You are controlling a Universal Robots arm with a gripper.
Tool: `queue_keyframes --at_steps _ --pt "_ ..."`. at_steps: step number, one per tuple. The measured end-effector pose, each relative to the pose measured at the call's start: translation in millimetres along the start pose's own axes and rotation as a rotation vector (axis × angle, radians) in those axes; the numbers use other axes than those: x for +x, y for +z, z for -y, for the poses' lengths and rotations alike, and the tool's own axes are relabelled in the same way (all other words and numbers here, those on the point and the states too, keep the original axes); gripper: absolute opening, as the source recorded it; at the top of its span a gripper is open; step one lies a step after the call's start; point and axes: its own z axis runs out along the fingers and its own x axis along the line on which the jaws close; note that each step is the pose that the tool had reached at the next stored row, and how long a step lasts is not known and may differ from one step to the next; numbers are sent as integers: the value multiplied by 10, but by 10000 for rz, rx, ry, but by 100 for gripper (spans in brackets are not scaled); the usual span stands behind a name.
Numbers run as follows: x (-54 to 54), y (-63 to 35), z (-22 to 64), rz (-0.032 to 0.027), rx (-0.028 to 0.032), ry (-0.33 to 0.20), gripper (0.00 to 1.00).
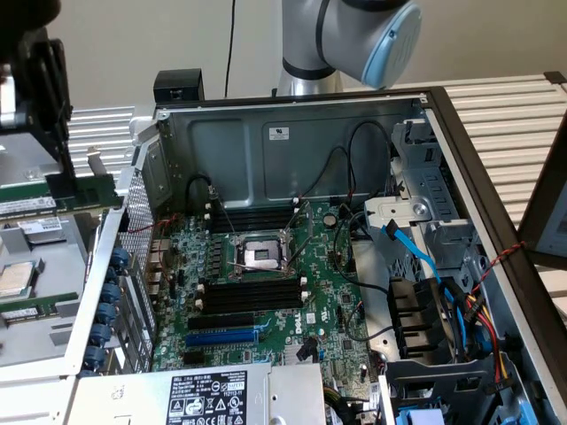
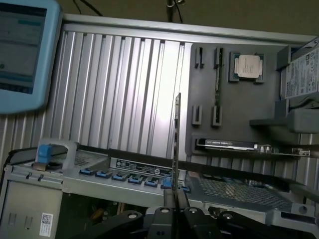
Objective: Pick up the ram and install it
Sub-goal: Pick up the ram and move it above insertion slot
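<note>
The ram (image 1: pixel 96 189), a narrow green board, hangs above the parts tray at the exterior view's left, outside the computer case. My black gripper (image 1: pixel 66 175) is shut on it. In the wrist view the ram (image 2: pixel 176 139) shows edge-on as a thin upright strip, clamped between the two dark fingers (image 2: pixel 165 205) of my gripper (image 2: pixel 175 201). The motherboard's long black slots (image 1: pixel 252 293) with white end clips lie open beside the processor socket (image 1: pixel 260 255), well to the exterior view's right of the gripper.
A grey parts tray (image 1: pixel 53 266) holds one other green stick (image 1: pixel 25 206) and a processor (image 1: pixel 12 279). The open case wall (image 1: pixel 266 142), cables (image 1: pixel 416 252), drive cage (image 1: pixel 425 168) and blue expansion slot (image 1: pixel 221 336) surround the board. A screen (image 2: pixel 22 50) stands nearby.
</note>
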Motion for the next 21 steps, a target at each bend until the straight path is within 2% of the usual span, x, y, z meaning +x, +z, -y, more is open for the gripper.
queue_keyframes --at_steps 5,10,19,21 --pt "26 -26 221 87 10 -3 13" --pt "52 -48 449 236 26 -9 13" --pt "97 -70 855 665 73 -25 13" --pt "107 -80 941 738 80 -29 13"
